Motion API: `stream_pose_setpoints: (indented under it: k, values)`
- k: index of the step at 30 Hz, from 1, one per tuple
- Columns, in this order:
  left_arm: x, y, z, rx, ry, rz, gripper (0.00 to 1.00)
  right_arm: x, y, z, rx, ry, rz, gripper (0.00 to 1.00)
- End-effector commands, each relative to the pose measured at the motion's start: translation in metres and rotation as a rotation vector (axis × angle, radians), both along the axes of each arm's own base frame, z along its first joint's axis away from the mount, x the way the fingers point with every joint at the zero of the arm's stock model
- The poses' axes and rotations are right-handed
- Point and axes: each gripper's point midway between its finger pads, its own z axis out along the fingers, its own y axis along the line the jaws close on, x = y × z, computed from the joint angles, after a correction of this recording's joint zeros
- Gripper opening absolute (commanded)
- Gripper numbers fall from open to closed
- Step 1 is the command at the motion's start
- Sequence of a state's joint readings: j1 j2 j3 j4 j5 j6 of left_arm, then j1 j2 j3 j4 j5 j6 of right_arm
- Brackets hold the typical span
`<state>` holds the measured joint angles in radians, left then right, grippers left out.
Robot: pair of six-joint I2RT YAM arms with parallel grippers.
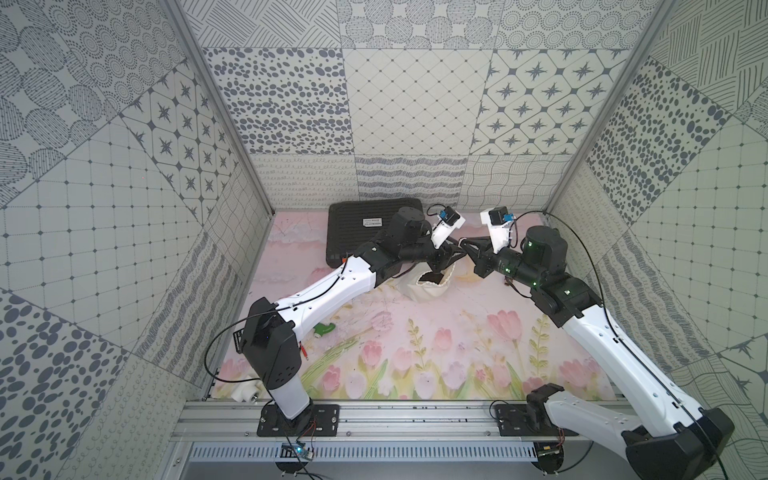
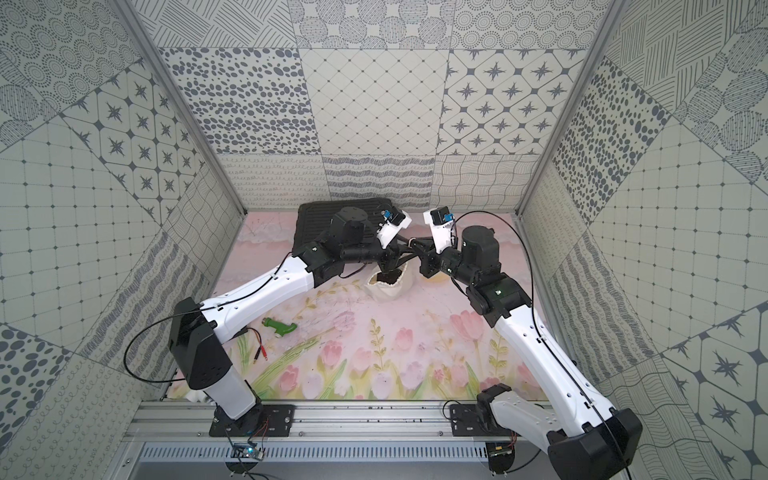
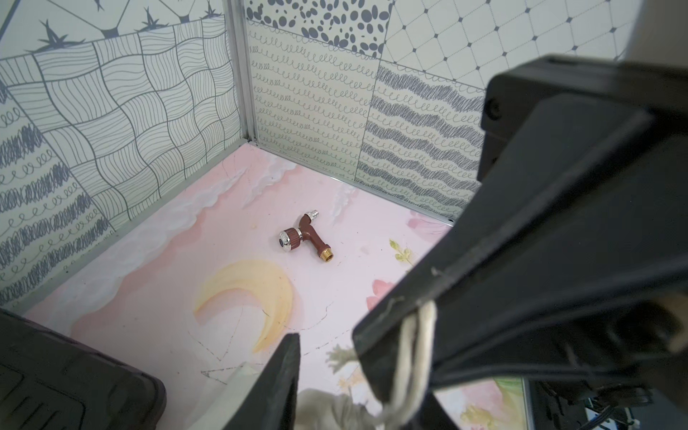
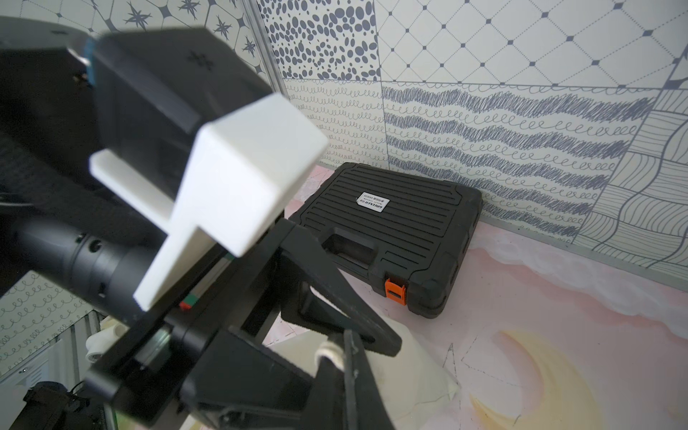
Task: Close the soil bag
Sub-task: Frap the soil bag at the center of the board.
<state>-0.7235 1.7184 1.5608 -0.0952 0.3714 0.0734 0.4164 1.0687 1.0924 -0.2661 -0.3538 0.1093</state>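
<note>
soil bag (image 1: pixel 420 291) slumps on floral table (image 1: pixel 415 357) near black case (image 1: pixel 361 232), mouth agape, dark soil showing. right gripper (image 4: pixel 346 357) clamped on cord (image 3: pixel 409 353) above bag; left gripper (image 1: pixel 451 257) alongside, jaws part-way, hold unclear. cloth likely soft, limp, soil-weighted: take thin cord by gathered hem, not fabric

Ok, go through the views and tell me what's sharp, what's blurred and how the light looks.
Left wrist view: the tap is sharp, the cord near the lens soft. Right wrist view: the white camera mount is blurred, the black case crisp. Both top views: even light, faint shadows, the bag sharp.
</note>
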Motion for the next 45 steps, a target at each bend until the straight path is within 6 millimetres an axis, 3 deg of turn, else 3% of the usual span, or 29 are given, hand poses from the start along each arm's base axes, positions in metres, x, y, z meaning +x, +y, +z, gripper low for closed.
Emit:
stream_pose_setpoints:
  k: [1, 4, 7, 12, 17, 23, 31, 35, 41, 45]
  values:
    - [-0.003, -0.013, 0.022, -0.079, -0.083, -0.099, 0.23, -0.005, -0.005, 0.02, 0.036, -0.06, -0.012, 0.0]
    - [-0.004, -0.013, 0.004, -0.053, -0.037, -0.101, 0.07, -0.004, -0.012, 0.023, 0.033, -0.073, -0.043, 0.0]
    - [-0.008, -0.009, -0.025, -0.01, 0.022, -0.091, 0.0, 0.002, -0.025, 0.031, 0.036, -0.089, -0.107, 0.0]
    - [-0.028, 0.004, -0.082, 0.133, 0.112, -0.045, 0.0, 0.013, -0.049, 0.052, 0.061, -0.121, -0.234, 0.0]
    - [-0.056, 0.014, -0.152, 0.336, 0.181, 0.012, 0.02, 0.021, -0.064, 0.076, 0.084, -0.16, -0.316, 0.0]
    - [-0.069, 0.034, -0.21, 0.48, 0.32, 0.098, 0.06, 0.021, -0.073, 0.097, 0.115, -0.203, -0.36, 0.0]
    - [-0.091, 0.06, -0.249, 0.692, 0.351, 0.143, 0.14, 0.021, -0.085, 0.101, 0.127, -0.21, -0.415, 0.0]
    - [-0.096, 0.078, -0.252, 0.727, 0.343, 0.189, 0.12, 0.025, -0.098, 0.097, 0.132, -0.201, -0.479, 0.0]
    - [-0.1, 0.112, -0.258, 0.777, 0.342, 0.289, 0.12, 0.034, -0.137, 0.091, 0.183, -0.166, -0.602, 0.0]
    - [-0.105, 0.136, -0.267, 0.857, 0.389, 0.345, 0.12, 0.037, -0.143, 0.09, 0.223, -0.142, -0.602, 0.0]
